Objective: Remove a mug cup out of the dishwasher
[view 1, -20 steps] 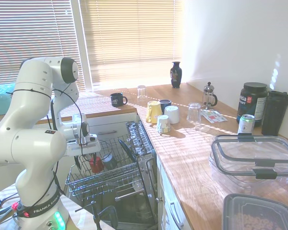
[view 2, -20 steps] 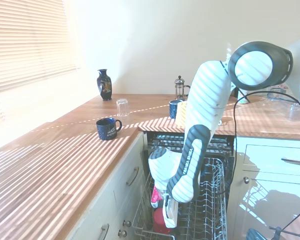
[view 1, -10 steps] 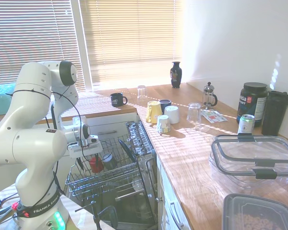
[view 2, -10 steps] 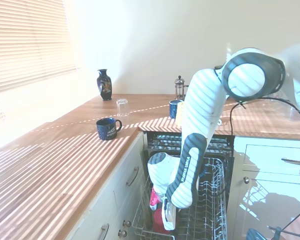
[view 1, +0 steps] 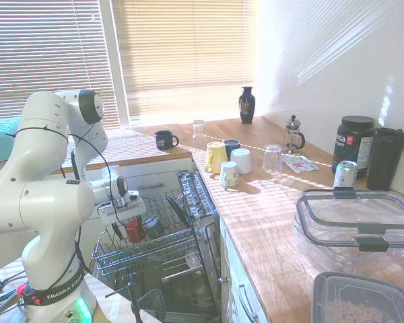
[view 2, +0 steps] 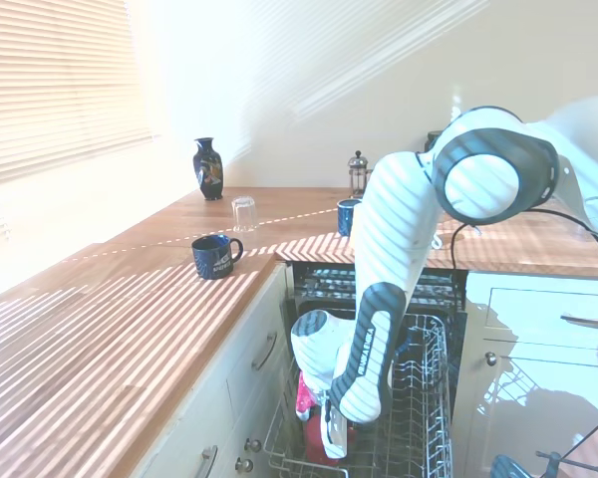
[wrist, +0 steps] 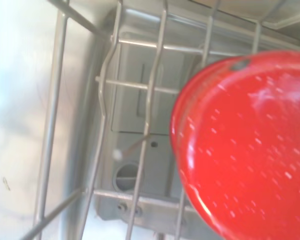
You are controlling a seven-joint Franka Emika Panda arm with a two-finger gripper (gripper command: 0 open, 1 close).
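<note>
A: What's the biggest thing we have in front of us?

B: The long wooden countertop point(view 1: 283, 215), running along the white wall and turning under the blinds. Set into the white cabinets below it is the built-in dishwasher point(view 1: 200, 202), with its grey metal wire rack point(view 1: 163, 250) pulled out in front.

A: And on the counter?

B: We see a clear plastic container with a dark clip lid point(view 1: 358, 225) at the near end, a black supplement tub point(view 1: 353, 144) beside a dark shaker bottle point(view 1: 386, 157), and a drink can point(view 1: 345, 173) in front of them. Further along stands a small French press point(view 1: 293, 134), then a cluster of upturned cups, one a yellow mug point(view 1: 215, 157). A navy mug with white print point(view 2: 215, 255) sits apart, near a clear upturned glass point(view 2: 243, 212) and a dark blue vase point(view 2: 207, 167).

A: Where's the small glossy red mug cup point(view 1: 134, 230)?

B: In the rack, at its outer left part, beside a dark grey-blue mug point(view 1: 152, 226). In the wrist view its red surface point(wrist: 245, 145) fills one side, with the rack wires behind.

A: And the white arm's two-finger gripper point(view 1: 126, 226)?

B: It's down at the mug. The fingers are spread, not pinching it.
</note>
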